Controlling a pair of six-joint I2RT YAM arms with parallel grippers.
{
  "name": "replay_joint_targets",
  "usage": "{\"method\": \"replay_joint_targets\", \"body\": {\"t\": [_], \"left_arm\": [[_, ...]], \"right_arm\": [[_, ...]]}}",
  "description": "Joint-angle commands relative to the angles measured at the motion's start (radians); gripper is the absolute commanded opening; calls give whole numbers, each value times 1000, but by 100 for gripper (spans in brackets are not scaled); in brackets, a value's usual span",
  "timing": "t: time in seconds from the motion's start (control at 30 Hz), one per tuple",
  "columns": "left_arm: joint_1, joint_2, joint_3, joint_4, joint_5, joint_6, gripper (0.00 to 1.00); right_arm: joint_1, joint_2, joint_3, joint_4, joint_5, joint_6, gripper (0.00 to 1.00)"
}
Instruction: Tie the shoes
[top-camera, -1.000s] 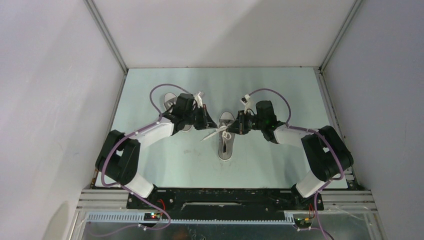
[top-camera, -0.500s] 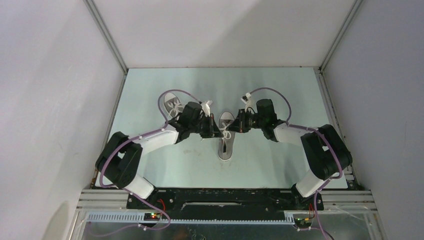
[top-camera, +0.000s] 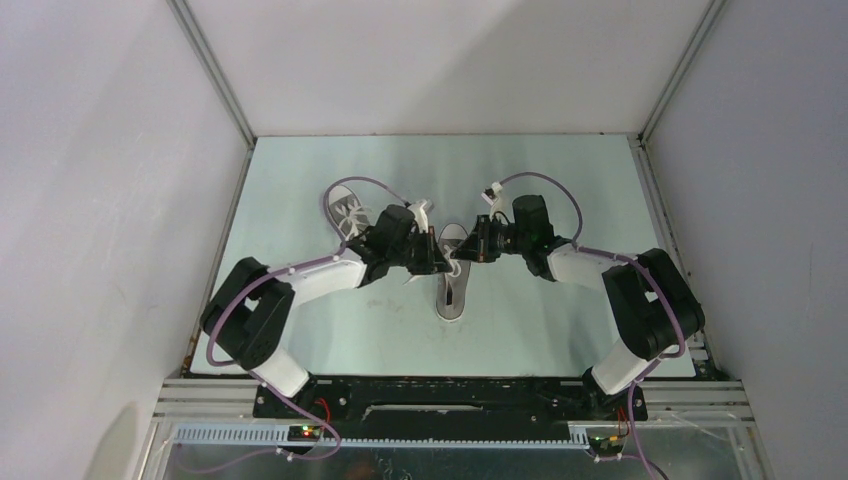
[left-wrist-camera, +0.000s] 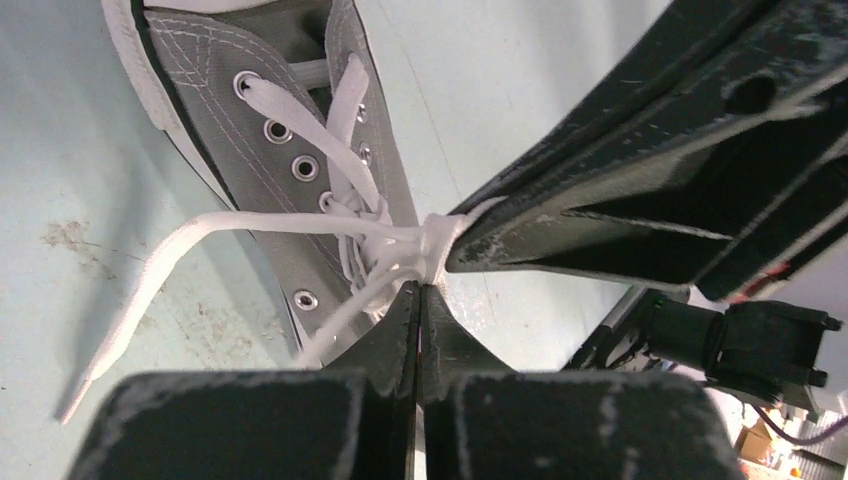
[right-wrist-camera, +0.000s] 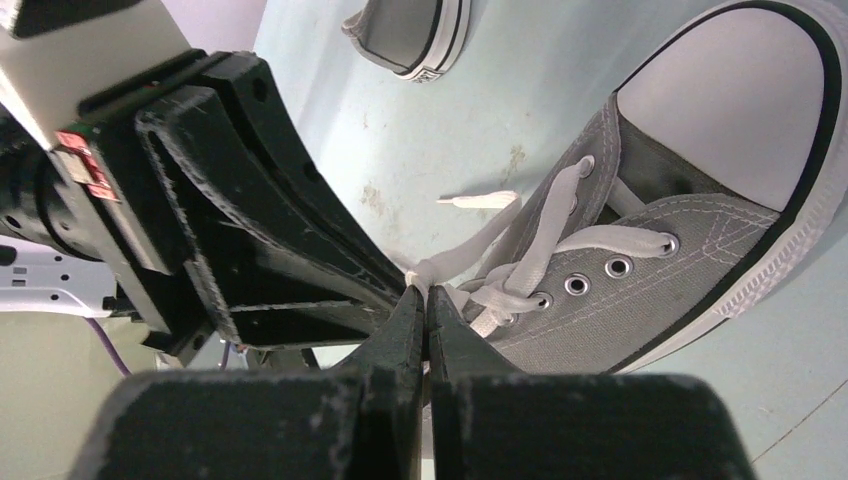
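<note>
Left wrist view: left hand (left-wrist-camera: 418, 295) clenched on the white laces (left-wrist-camera: 400, 245) of the middle grey sneaker (left-wrist-camera: 290, 130), just over the eyelets (left-wrist-camera: 292, 150). Right hand (left-wrist-camera: 456, 253) meets it tip to tip, also clenched on lace, probably so the pair can draw the knot snug. One lace end (left-wrist-camera: 120, 330) lies on the bench (left-wrist-camera: 80, 180). Second sneaker (top-camera: 343, 205) sits well apart, beyond the left arm.
</note>
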Motion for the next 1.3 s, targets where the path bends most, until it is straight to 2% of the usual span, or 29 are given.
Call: {"method": "replay_joint_targets", "body": {"t": [0.0,0.63,0.87,1.13,1.27], "left_arm": [[-28,30,45,55,-81,7,0],[-134,68,8,171,-348,32,0],[-139,71,-24,195,-265,22,0],[-139,25,-39,145,-178,36,0],[-136,30,-45,152,-193,43,0]], "right_arm": [[-5,5,45,-2,-12,17,0],[20,-26,45,-75,47,93,0],[44,-38,45,-89,116,130,0],[44,-43,55,-122,184,144,0],[49,-52,76,-160,213,188,0]]}}
